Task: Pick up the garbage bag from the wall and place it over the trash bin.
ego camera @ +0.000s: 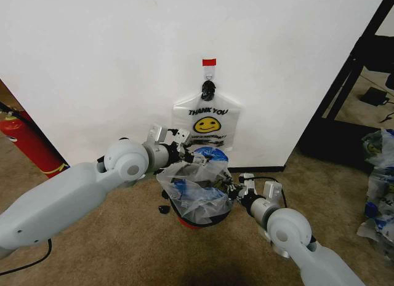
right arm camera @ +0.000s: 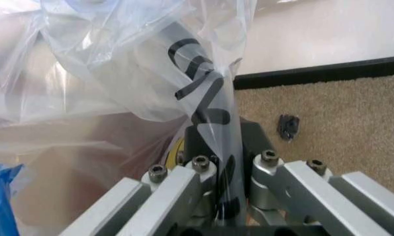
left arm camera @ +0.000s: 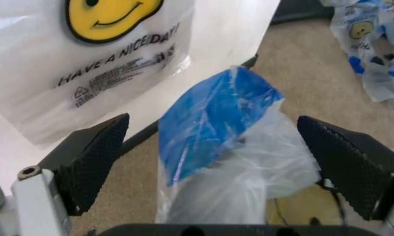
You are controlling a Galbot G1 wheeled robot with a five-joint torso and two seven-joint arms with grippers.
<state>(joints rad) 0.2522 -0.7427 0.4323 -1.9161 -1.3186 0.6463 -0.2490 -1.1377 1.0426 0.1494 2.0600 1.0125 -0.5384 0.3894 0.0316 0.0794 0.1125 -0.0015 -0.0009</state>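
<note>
Both arms wear smooth pale grey shells with round white joint caps. The left gripper (left arm camera: 213,167) has black, finely textured wedge pads on silver brackets with a hex screw. The right gripper (right arm camera: 220,162) has silver metal links fastened by dark socket-head bolts.

Tan carpet floor (ego camera: 123,249). Trash bin (ego camera: 200,219) stands on it just off the wall's black baseboard. Small black object (ego camera: 163,209) lies beside bin. Fire extinguisher (ego camera: 28,144) at far left edge. Loose printed bags (ego camera: 380,187) piled at right edge.

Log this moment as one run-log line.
left gripper open beside garbage bag | right gripper shut on bag | bag draped over trash bin
</note>
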